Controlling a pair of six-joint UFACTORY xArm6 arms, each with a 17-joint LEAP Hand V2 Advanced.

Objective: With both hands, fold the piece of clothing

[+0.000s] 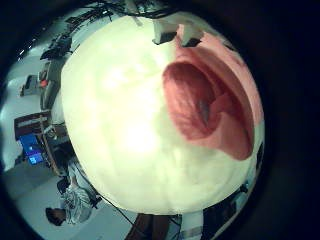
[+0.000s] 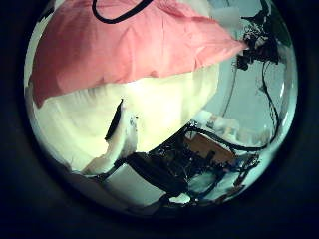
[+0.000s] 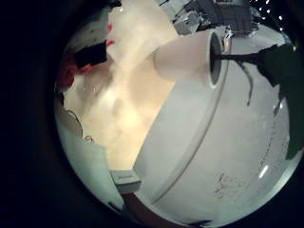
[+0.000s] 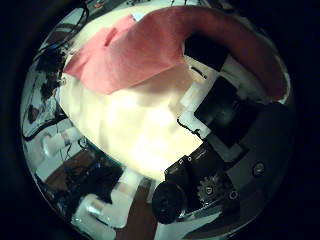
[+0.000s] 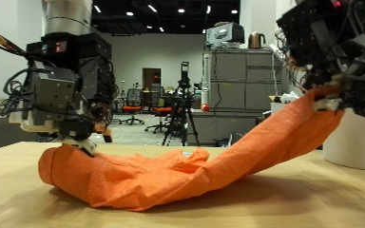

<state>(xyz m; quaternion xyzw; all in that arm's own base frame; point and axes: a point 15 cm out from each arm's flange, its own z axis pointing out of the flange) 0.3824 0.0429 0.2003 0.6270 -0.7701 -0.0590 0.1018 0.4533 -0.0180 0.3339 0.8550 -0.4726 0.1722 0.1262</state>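
An orange piece of clothing (image 5: 208, 171) lies on the wooden table (image 5: 233, 211). One end of it rises to my right hand (image 5: 341, 52). That hand is shut on this end and holds it well above the table. My left hand (image 5: 63, 100) is low over the other end, with its fingers (image 5: 84, 142) curled on the cloth at the table. The cloth sags in a long band between the two hands. It shows close in the left thumb side palm view (image 2: 130, 45), the left little finger side palm view (image 1: 215, 100) and the right thumb side palm view (image 4: 140, 50).
The table stretches bare in front of the cloth. Behind it stand a grey cabinet (image 5: 240, 90), a tripod (image 5: 182, 109) and office chairs, all off the table.
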